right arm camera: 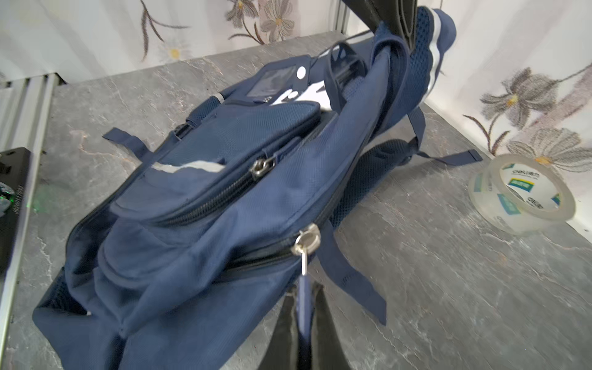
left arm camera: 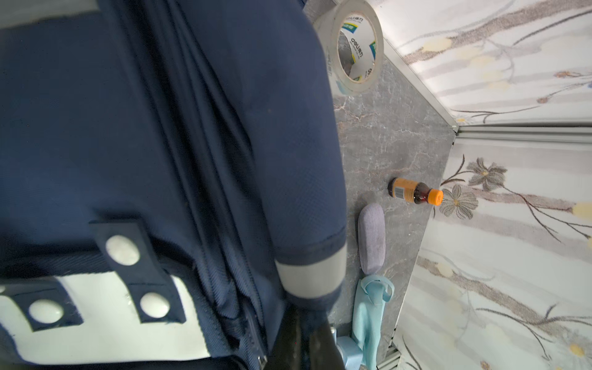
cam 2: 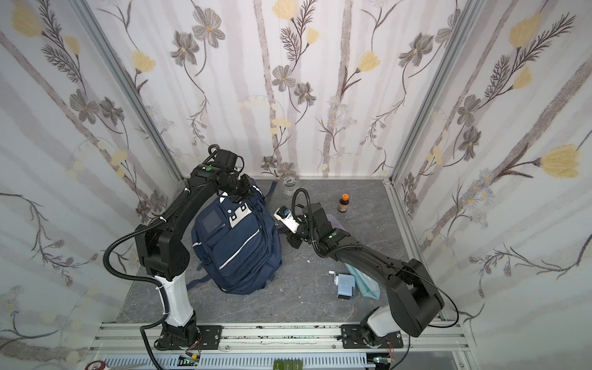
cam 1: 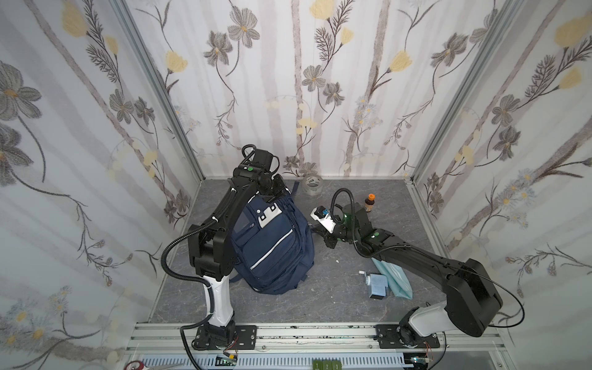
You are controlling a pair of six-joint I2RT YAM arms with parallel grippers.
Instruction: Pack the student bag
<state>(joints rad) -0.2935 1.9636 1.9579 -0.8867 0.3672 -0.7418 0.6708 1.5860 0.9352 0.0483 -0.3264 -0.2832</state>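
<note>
Navy student bag in both jaws

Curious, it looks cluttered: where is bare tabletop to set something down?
Bare: the front strip between student bag and rail, and the right side past the bottle. Crowded: between bag and right gripper, and around the blue box and pouch.

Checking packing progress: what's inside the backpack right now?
Nothing can be seen inside: the backpack shows no open gap, so any contents are hidden. The right hand pinches the main zip pull.
</note>
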